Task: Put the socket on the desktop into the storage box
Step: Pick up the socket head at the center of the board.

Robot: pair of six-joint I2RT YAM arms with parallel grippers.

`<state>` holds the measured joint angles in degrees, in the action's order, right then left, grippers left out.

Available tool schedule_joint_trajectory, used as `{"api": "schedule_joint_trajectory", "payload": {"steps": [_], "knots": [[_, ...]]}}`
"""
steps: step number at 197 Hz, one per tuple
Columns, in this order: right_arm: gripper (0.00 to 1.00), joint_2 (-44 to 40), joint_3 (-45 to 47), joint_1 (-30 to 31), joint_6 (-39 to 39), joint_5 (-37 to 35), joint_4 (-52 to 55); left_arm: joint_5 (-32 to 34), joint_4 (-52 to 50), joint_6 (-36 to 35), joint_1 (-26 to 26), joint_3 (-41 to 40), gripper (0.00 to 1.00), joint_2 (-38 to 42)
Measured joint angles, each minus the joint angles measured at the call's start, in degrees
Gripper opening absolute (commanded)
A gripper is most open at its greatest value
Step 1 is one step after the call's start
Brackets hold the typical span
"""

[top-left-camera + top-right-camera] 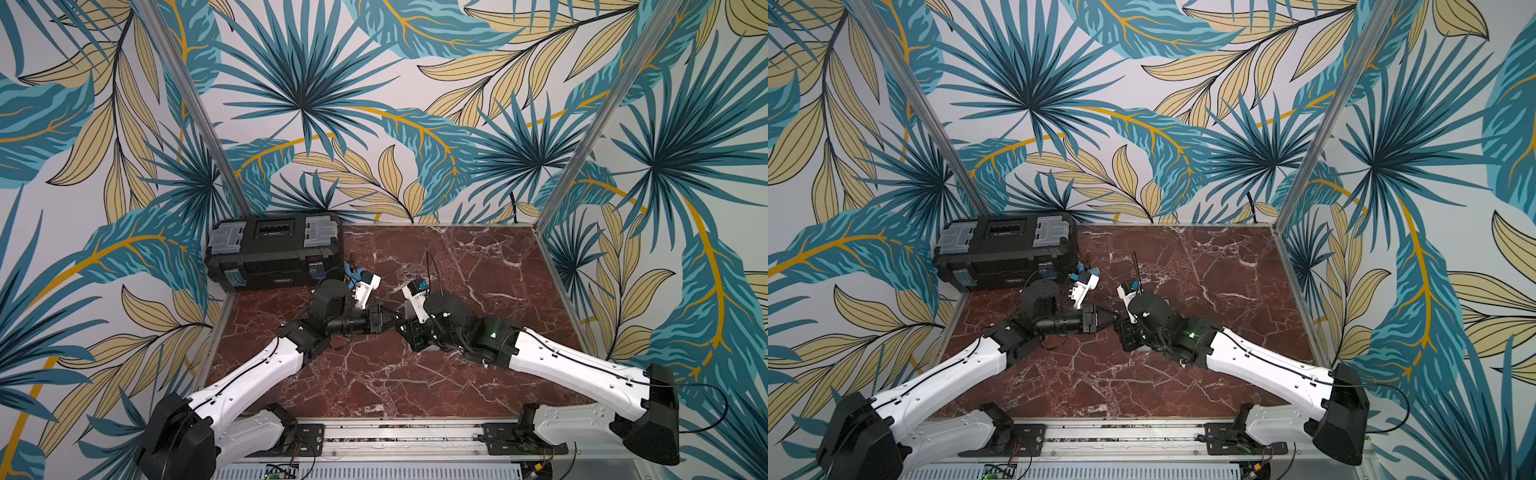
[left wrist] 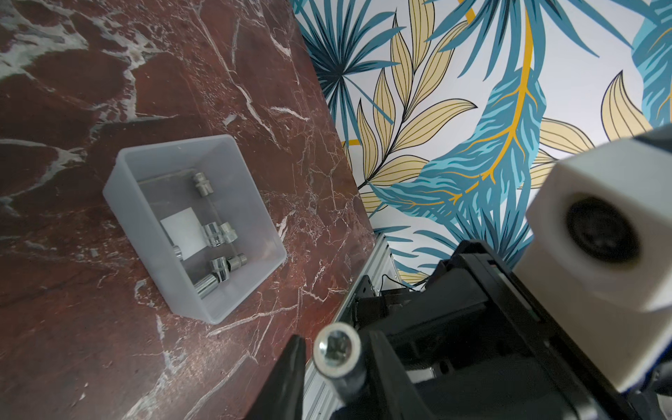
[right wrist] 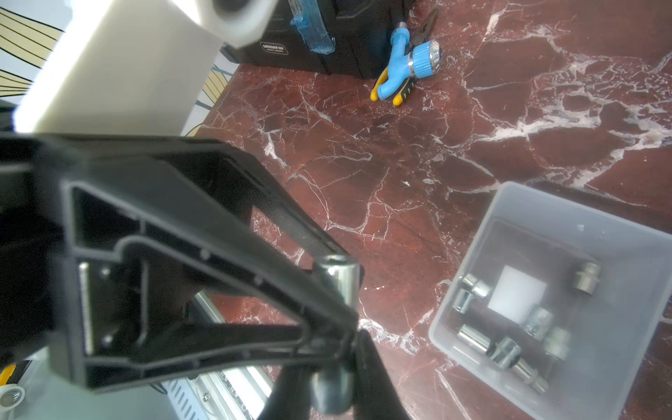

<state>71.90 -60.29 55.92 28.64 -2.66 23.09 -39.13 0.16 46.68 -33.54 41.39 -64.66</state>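
Note:
A chrome socket (image 2: 337, 349) hangs in the air over the desktop (image 1: 478, 270), where both arms meet. My right gripper (image 3: 331, 382) is shut on its lower end. My left gripper (image 2: 337, 338) reaches round its upper end (image 3: 338, 280); one finger touches the socket and a narrow gap shows at the other. In both top views the two grippers (image 1: 395, 323) (image 1: 1115, 322) meet tip to tip. The storage box (image 2: 145, 232) (image 3: 618, 327) stands on the desktop beside them. It holds several sockets (image 2: 214, 234) (image 3: 472, 338) around a white label. In the top views the right arm hides most of it.
A large black toolbox (image 1: 274, 253) (image 1: 1007, 249) stands at the back left corner. A blue spray nozzle (image 3: 407, 69) and yellow-handled pliers lie in front of it. Aluminium rails (image 1: 395, 436) edge the desktop; patterned walls close three sides.

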Motion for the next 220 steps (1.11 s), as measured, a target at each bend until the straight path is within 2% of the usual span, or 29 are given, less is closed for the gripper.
{"api": "schedule_joint_trajectory", "payload": {"steps": [21,34,43,57,61,72,104,138,150,178,199,220], "knots": [[0.0,0.0,0.2,0.0,-0.5,0.4,0.0,-1.0,0.0,0.1,0.0,0.2,0.0,-0.1],[0.0,0.0,0.4,0.0,-0.5,0.5,-0.1,-1.2,0.0,0.5,0.0,0.3,0.0,-0.3],[0.15,0.0,0.7,0.0,-0.4,0.3,-0.1,-1.4,0.0,0.6,0.0,0.3,0.0,-0.6],[0.52,-0.5,1.4,0.0,0.2,-0.2,-0.6,-1.4,0.4,1.2,0.0,0.2,0.0,-1.0],[0.56,-0.7,1.7,0.1,0.2,-0.5,-0.7,-1.3,0.5,1.3,0.0,0.2,0.0,-1.2],[0.58,-2.0,2.7,0.1,1.0,-1.5,-1.3,-1.2,1.2,2.4,-0.1,0.1,0.0,-1.4],[0.55,-6.1,7.2,0.0,3.3,-3.6,-5.2,-1.6,6.5,6.2,-0.1,-1.1,0.0,-2.1],[0.44,-6.2,9.4,-0.1,5.6,-3.9,-9.1,-2.4,9.0,8.3,-0.1,-1.4,0.0,-2.5],[0.37,-6.2,9.4,-0.2,6.0,-4.0,-10.4,-2.6,9.5,8.5,-0.1,-1.4,0.0,-2.5],[0.13,-6.0,9.4,-0.2,6.3,-3.5,-12.2,-2.7,10.2,9.0,-0.1,-1.5,0.0,-2.5],[0.03,-6.0,9.4,-0.2,6.6,-3.3,-12.6,-2.6,10.3,9.0,0.0,-1.5,0.0,-2.4],[0.0,-6.0,9.4,-0.2,6.6,-3.6,-12.3,-1.6,9.4,7.7,0.0,-1.5,0.37,-2.1]]}}
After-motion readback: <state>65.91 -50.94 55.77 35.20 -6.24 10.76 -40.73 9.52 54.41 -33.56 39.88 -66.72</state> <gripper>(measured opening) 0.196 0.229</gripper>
